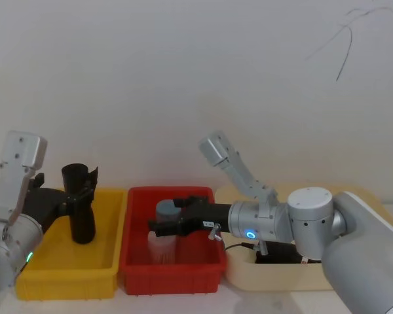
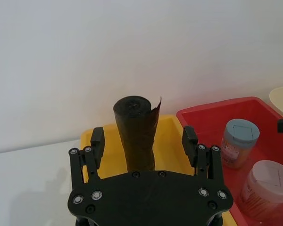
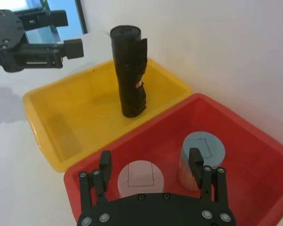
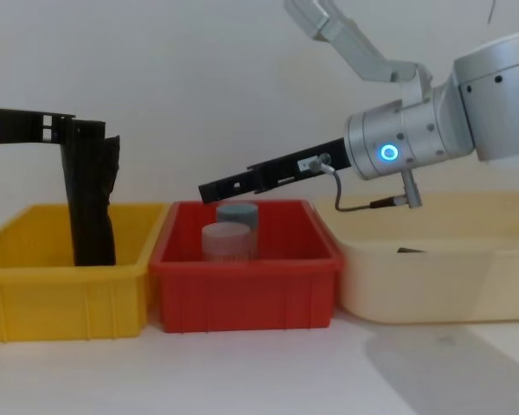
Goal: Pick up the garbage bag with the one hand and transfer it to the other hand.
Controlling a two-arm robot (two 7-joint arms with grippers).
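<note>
Your stock: garbage bag (image 1: pixel 80 206), upright in the yellow bin (image 1: pixel 65 261). Left gripper (image 2: pixel 142 146): fingers spread wide either side of the bag, no contact. Right gripper (image 3: pixel 152 167): above the red bin (image 1: pixel 172 261), fingers parted, holding nothing.

White table (image 4: pixel 268 380) carries yellow (image 4: pixel 65 298), red (image 4: pixel 242 298), cream bins (image 4: pixel 432 277).
</note>
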